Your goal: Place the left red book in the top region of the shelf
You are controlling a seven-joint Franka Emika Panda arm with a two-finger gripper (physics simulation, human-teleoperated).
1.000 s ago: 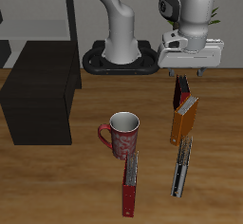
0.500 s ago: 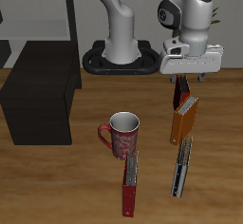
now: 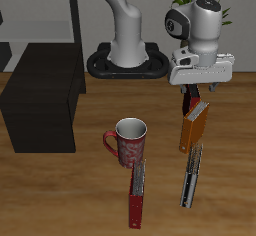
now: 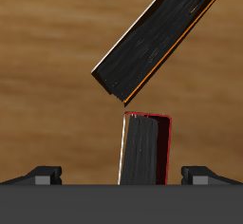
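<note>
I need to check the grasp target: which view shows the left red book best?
The wrist view: the left red book stands upright between the fingers, its red cover edge and dark pages plain. In the exterior view, only part of it shows behind the orange book.

Even, soft light is falling from above; the mug (image 3: pixel 129 141) is casting no visible shadow on the tabletop (image 3: pixel 60 190). Renders are looking coarse, without glare.
</note>
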